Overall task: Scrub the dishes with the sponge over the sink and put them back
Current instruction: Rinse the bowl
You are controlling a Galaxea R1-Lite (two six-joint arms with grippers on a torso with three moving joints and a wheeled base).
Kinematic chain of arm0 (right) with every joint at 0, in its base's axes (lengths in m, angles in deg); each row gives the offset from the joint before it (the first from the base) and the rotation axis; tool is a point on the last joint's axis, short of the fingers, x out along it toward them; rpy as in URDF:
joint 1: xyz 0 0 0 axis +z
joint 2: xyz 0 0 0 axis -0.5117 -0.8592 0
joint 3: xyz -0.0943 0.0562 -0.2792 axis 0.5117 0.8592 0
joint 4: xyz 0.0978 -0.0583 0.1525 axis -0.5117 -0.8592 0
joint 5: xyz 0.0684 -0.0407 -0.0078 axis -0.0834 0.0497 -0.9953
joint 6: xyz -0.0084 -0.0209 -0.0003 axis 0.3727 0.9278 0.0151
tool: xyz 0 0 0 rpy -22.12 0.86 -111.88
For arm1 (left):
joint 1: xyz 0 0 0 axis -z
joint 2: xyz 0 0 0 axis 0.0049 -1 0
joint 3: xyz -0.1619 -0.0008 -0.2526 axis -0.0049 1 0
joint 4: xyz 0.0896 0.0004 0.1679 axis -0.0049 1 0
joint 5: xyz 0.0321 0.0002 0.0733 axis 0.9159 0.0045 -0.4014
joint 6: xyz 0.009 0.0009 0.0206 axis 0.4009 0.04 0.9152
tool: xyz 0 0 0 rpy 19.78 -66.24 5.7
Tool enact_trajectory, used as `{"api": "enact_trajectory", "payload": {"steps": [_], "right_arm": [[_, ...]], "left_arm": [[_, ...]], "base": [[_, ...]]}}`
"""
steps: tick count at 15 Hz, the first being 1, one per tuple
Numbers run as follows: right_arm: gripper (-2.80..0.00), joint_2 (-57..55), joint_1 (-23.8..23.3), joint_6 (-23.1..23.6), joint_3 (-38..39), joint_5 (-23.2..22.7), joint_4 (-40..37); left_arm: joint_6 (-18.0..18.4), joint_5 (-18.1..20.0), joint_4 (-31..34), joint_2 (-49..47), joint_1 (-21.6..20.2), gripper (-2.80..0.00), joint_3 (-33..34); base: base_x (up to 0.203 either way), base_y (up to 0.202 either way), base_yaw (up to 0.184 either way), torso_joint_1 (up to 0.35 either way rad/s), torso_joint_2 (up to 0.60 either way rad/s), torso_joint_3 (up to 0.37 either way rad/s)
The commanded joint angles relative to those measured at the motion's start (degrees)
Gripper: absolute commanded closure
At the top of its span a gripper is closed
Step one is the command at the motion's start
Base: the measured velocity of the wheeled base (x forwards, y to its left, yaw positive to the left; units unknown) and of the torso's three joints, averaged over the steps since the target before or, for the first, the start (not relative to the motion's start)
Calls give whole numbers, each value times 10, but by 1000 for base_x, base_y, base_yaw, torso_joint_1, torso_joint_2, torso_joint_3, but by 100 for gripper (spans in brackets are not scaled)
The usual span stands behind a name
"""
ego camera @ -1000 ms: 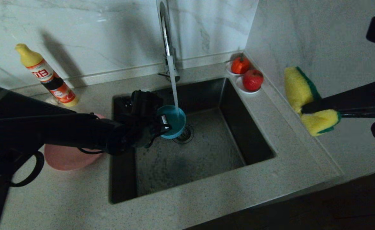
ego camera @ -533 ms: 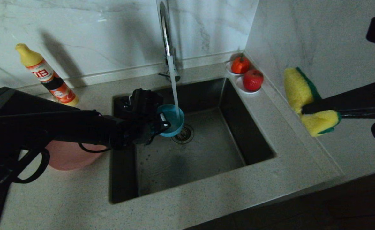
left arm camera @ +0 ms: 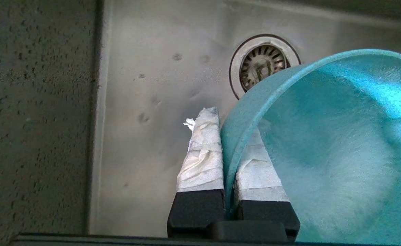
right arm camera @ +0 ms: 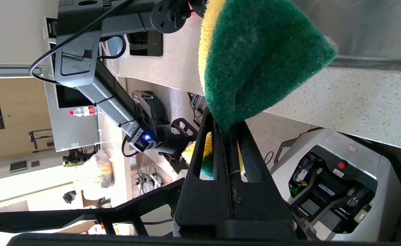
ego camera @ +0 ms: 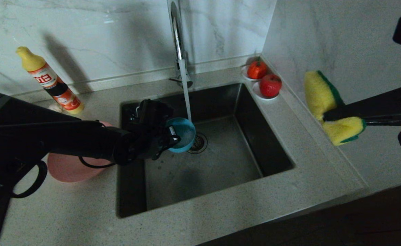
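**Inspector A:** Item one, the teal bowl [ego camera: 183,134]; where does it stand, and how will it handle?

**Inspector B:** Held in the air over the sink [ego camera: 220,160], just above the drain [ego camera: 197,143], tilted with its mouth toward the falling water [ego camera: 186,92]; the stream appears to meet its far rim; judged light, stiff and thin-walled; wet, so likely slippery; the rim is the sensible place to take it, and that is where it is taken.

**Inspector A:** The tool on it?

**Inspector B:** The left gripper [left arm camera: 231,160] is pressed nearly together, pinching the bowl's wall; one taped finger [left arm camera: 202,153] lies outside, the other inside; a narrow edge grip, so a twist could loosen it, in my judgement.

**Inspector A:** Item two, the sponge [ego camera: 330,106]?

**Inspector B:** Soft, light, compressible foam; it folds around the clamp, yellow lobes either side, the green scouring layer showing at the edges; the right gripper [right arm camera: 228,130] is squeezed tight on its middle, off to the right above the counter [ego camera: 309,143], well apart from the bowl.

**Inspector A:** The pink plate [ego camera: 70,167]?

**Inspector B:** On the counter left of the sink, partly hidden under the left arm; untouched.
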Motion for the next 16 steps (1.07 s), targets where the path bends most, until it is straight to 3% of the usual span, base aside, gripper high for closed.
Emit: {"api": "enact_trajectory", "payload": {"steps": [1,7,16], "right_arm": [[0,2,0,-2,3,-2,-2],[0,8,0,-2,9,-2,-2],[0,12,-1,-2,21,-1,-2]], "left_arm": [[-4,-1,-2,9,0,0,3],[-27,9,0,10,1,0,7],[-28,23,6,12,13,0,13]], "base": [[0,0,0,0,0,0],[0,0,0,0,0,0],[0,0,0,0,0,0]]}}
